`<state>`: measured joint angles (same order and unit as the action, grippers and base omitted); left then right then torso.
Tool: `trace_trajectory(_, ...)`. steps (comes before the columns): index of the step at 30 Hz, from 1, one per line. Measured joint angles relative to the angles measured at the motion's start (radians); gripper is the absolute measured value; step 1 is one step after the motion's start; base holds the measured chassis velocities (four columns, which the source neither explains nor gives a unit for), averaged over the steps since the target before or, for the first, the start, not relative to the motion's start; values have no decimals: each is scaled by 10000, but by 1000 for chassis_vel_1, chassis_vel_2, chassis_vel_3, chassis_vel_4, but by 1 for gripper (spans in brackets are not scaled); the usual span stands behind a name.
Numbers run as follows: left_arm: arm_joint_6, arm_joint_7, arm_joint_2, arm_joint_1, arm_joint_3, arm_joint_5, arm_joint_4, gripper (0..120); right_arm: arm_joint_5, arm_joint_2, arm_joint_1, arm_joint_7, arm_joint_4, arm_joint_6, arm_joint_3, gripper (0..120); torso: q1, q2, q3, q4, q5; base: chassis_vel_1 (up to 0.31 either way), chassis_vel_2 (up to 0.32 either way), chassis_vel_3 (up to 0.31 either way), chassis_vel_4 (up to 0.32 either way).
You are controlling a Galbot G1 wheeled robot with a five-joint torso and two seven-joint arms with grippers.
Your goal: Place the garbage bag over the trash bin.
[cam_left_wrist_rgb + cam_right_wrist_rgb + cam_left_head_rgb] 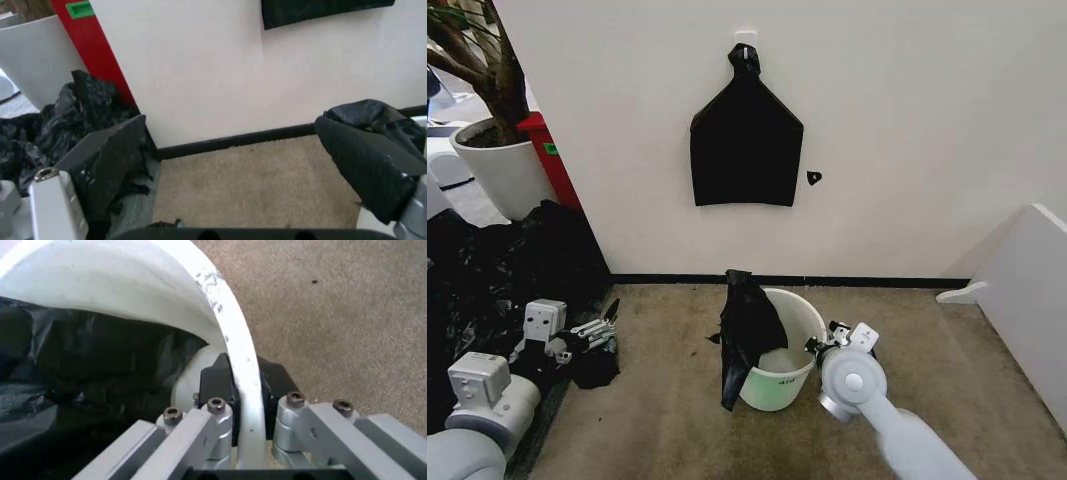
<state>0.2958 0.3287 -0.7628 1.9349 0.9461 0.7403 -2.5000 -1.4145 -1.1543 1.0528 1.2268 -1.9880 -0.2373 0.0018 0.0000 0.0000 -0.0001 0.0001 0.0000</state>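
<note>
Right gripper (245, 390) clamps the trash bin (795, 312) by its rim, garbage bag (747, 330) draped over the opposite edge; left gripper (599, 328) hangs spread wide, empty, near black sheeting (497, 265).

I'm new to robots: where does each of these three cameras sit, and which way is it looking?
Head view: on the robot's head, looking forward and down at the bin, the bag draped over its rim, and both arms.
Left wrist view: on the left arm, looking between the open left pincer along the carpet to the wall.
Right wrist view: on the right arm, looking down on the right pincer, shut on the bin's rim.
Shared: the bag appears in all three views; the bin in the head and right wrist views.
</note>
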Motion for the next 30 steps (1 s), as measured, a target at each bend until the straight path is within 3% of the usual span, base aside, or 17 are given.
trace_trajectory(13, -198, -169, -232, 311, 15, -282, 0, 100, 398, -41, 430, -205, -76, -35, -101, 1, -1, 3, 0, -1, 2, 0, 0, 0, 0)
trace_trajectory(25, -259, -352, -346, 386, -74, -528, 0, 100, 55, 183, 565, -470, -665, -64, 148, 41, -1, 1, 2, 0, 1, 0, 0, 0, 0)
trace_trajectory(30, -319, -441, -435, 504, -73, -662, 0, 100, -70, 599, 758, -623, -1406, -233, 672, 63, -1, 0, 2, 0, 2, 0, 0, 0, 0)
